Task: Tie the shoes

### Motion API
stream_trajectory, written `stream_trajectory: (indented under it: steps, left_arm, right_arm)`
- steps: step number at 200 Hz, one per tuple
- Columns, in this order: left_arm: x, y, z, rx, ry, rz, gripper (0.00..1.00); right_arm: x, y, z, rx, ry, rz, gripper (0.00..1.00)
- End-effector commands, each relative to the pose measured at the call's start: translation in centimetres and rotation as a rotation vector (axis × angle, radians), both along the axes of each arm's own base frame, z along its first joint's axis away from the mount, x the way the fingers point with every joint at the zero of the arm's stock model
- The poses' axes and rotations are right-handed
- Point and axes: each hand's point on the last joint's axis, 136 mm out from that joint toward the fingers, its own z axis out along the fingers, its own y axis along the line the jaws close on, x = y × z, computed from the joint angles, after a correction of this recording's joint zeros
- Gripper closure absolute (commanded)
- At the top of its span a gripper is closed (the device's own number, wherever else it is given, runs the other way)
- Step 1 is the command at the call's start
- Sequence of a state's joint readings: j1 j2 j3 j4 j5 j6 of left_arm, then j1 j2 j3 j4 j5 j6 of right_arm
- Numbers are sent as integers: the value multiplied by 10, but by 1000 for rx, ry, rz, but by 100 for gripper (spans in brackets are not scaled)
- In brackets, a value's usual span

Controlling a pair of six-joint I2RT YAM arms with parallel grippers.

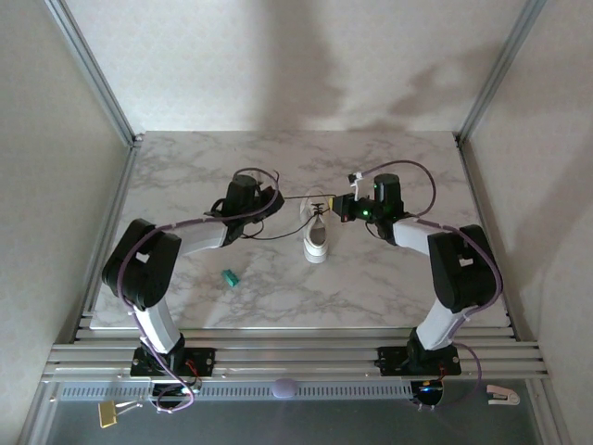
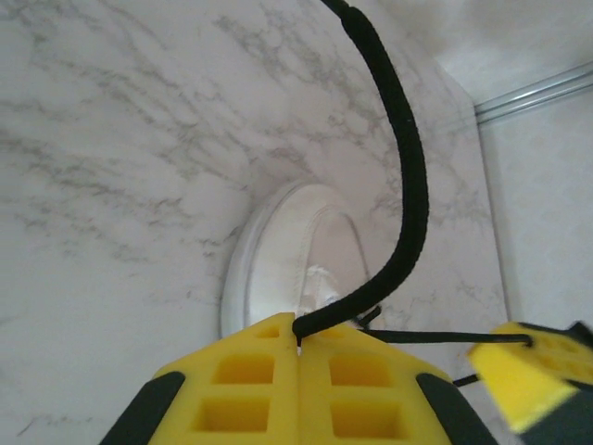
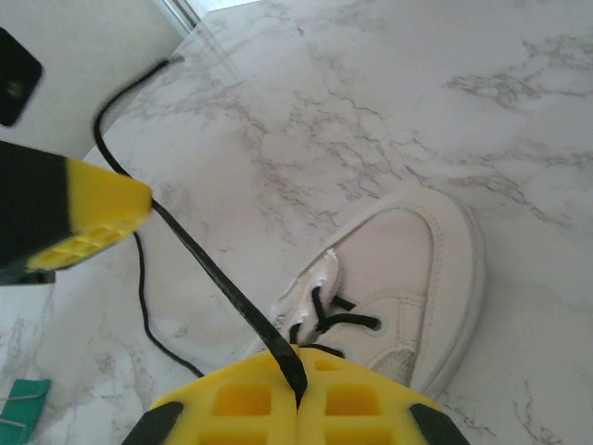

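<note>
Right wrist: sneaker beyond right tool pinching lace

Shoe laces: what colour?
Black; the laces show best in the right wrist view, against the white sneaker.

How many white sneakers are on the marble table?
1. The small white low-top sneaker lies near the middle of the marble table, between the left arm and the right arm. They cover some table, so another might be hidden.

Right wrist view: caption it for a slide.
Right gripper shut on a black lace beside the white sneaker.
</note>
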State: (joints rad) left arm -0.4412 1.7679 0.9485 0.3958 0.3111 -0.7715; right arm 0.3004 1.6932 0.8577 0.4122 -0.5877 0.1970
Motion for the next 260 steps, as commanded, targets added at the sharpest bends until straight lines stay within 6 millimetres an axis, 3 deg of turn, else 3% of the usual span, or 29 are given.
stream_trajectory:
  steps: [1,49,101,142,194,221,260]
  left_arm:
    - [-10,17,9,17,-12,46,100]
    - [-26,43,-8,84,14,108,84]
    - [-30,58,-16,140,37,142,48]
    - [-41,108,-8,308,33,298,50]
    - [-68,184,-25,542,232,528,49]
    - [-67,194,-39,606,322,546,52]
    - [-50,185,-57,644,398,503,53]
  right_arm:
    - [-8,10,13,-105,-37,48,100]
    - [-21,20,0,-344,-13,107,100]
    - [-27,19,-10,-531,27,132,100]
    - [-27,17,-9,-611,29,115,100]
    - [-29,20,-9,-625,29,111,100]
    - [-28,23,-10,-627,27,113,100]
    - [-30,23,-13,-641,27,113,100]
